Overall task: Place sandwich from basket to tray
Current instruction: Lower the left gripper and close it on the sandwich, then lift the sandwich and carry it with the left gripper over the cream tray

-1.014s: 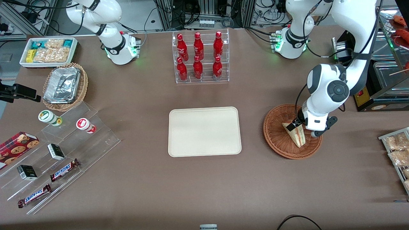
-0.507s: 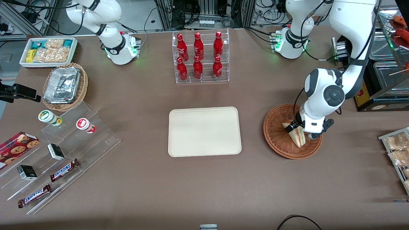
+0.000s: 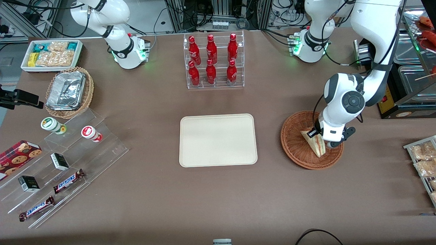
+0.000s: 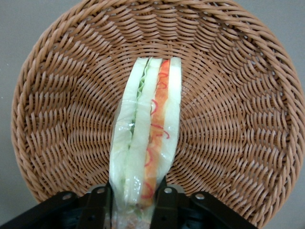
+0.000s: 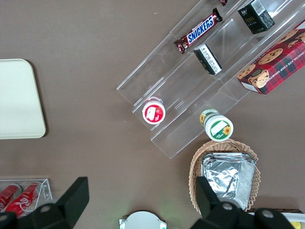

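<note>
Sandwich (image 4: 145, 138): on edge in wicker basket (image 3: 295, 149), long axis crossing basket centre, narrow tip toward front camera.
Gripper (image 4: 135, 202): clamped on sandwich's wide end, fingers either side.
Tray (image 3: 218, 140): beside basket, apart.

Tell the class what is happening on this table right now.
The left arm's gripper is down in the basket, its fingers set on either side of the sandwich, which stands on edge in its clear wrap. The sandwich is not yet lifted out. The tray, beside the basket toward the parked arm's end of the table, holds nothing yet.
</note>
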You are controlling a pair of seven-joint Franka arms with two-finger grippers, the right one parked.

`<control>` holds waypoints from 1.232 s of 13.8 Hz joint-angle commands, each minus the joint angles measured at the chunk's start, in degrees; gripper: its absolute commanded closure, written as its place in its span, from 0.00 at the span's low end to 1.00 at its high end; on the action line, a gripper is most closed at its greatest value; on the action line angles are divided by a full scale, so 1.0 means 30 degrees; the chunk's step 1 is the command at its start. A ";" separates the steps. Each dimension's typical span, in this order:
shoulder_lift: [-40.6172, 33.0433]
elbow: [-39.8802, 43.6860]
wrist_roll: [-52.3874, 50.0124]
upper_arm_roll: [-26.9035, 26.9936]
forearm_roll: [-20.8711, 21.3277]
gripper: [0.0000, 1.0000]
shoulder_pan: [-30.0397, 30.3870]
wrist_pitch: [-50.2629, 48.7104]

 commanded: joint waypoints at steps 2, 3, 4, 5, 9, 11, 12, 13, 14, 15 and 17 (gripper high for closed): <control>-0.1082 0.1858 0.1271 0.0038 0.0267 1.00 -0.0064 -0.3619; -0.0995 0.2621 0.1331 0.0008 0.0238 1.00 -0.0122 -0.4474; -0.0994 0.3151 0.1303 0.0008 0.0237 1.00 -0.0383 -0.4772; -0.0994 0.3678 0.1361 -0.0021 0.0237 1.00 -0.0589 -0.5036; 0.0290 0.6576 0.2122 -0.0925 -0.0026 1.00 -0.1554 -0.6852; 0.1374 0.7517 0.1919 -0.1600 -0.0026 1.00 -0.2199 -0.6797; 0.1843 0.8072 0.1860 -0.1777 -0.0026 1.00 -0.2608 -0.6826; 0.2312 0.8658 0.1801 -0.1779 0.0003 1.00 -0.3192 -0.6884; 0.2664 0.9099 0.1801 -0.1779 0.0003 1.00 -0.3749 -0.6885; 0.3161 0.9625 0.1888 -0.1779 0.0003 1.00 -0.4190 -0.6885; 0.4770 1.1118 0.1773 -0.1808 -0.0026 1.00 -0.5476 -0.6914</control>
